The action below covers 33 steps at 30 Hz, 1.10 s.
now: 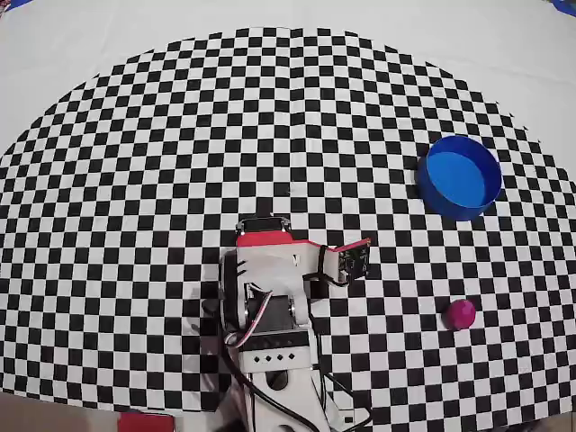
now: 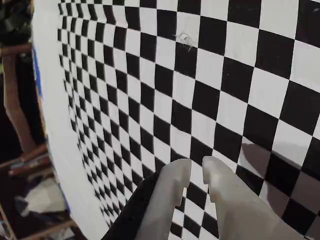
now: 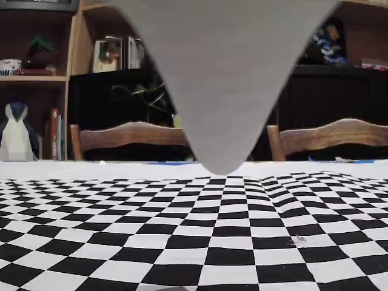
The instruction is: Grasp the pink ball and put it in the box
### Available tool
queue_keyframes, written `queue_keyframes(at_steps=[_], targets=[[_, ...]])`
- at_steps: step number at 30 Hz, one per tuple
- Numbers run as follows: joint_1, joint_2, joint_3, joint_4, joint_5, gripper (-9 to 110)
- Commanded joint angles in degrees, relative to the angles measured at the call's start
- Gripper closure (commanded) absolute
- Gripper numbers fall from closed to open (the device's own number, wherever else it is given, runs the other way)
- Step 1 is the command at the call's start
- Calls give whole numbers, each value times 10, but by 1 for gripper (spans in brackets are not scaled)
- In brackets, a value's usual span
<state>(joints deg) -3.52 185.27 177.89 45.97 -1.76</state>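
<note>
No brand, label or legible writing showed on anything. The small matte magenta-pink ball (image 1: 461, 313) lay on the black-and-white checkered cloth (image 1: 180, 162) covering the table, at the lower right of the overhead view; being a sphere, it had no long axis and pointed no particular way. The round bright-blue shallow plastic box (image 1: 459, 177) stood upright with its open mouth facing up, well apart from the ball, farther up the same right side.

The red-and-white arm (image 1: 265, 288) sat low in the middle of the overhead view, to the left of both things and touching neither. In the wrist view the jaws of the pale grey gripper (image 2: 196, 172) stood nearly together, only a narrow slit between the tips, holding nothing, above bare checkered cloth. In the fixed view a blurred grey wedge (image 3: 224, 79) hung down from the top edge, with wooden chair backs (image 3: 130, 134) and shelves behind the table.
</note>
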Motion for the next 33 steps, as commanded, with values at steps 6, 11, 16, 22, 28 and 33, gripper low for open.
queue_keyframes(at_steps=[6, 11, 16, 22, 28, 33], targets=[[-4, 10, 4, 2, -1, 101], [-6, 10, 4, 2, -1, 101], [-8, 10, 4, 2, -2, 101], [-8, 10, 4, 2, -2, 101], [-6, 8, 4, 1, 0, 101], [-2, -7, 4, -33, -2, 101]])
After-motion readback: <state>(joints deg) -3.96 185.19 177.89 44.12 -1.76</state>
